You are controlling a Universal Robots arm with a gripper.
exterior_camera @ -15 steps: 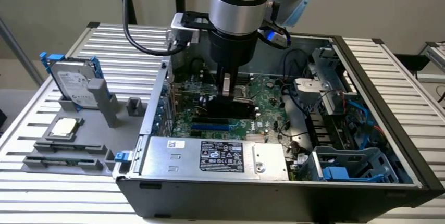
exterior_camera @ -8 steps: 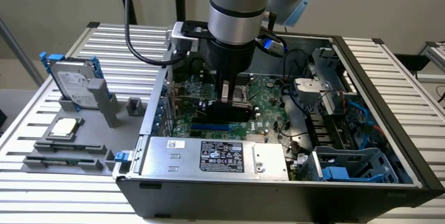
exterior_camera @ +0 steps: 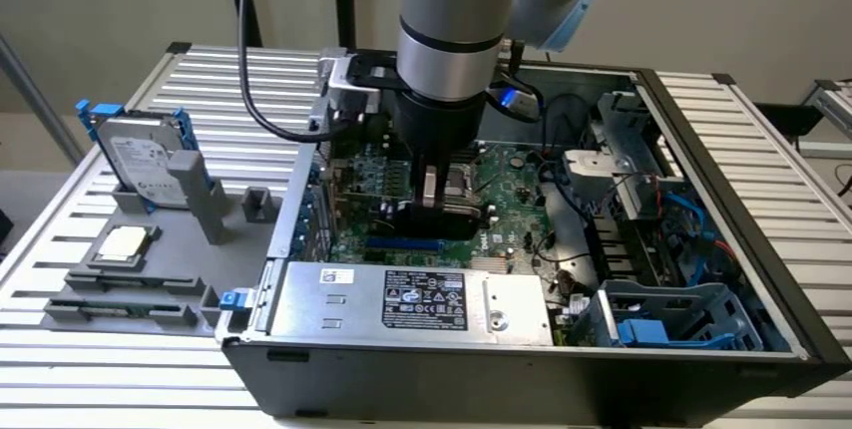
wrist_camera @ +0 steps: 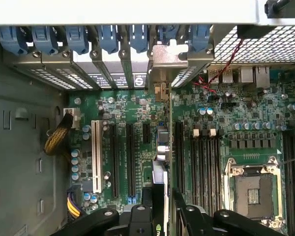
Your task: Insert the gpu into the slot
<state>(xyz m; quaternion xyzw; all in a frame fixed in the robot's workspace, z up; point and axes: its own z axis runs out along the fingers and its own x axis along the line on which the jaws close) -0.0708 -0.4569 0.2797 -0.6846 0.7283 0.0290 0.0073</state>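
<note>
Your claw (wrist_camera: 162,202) grips the card (wrist_camera: 159,169) edge-on, so hold it upright, lined along the blue slot (exterior_camera: 397,244), and press down evenly.

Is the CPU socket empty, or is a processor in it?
Empty: the CPU socket shows its bare contact field; no chip or cooler covers it.

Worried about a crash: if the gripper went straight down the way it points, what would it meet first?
The gripper points down at the green motherboard; the gpu it holds would likely touch first, near the blue slot. Depth is unclear.
</note>
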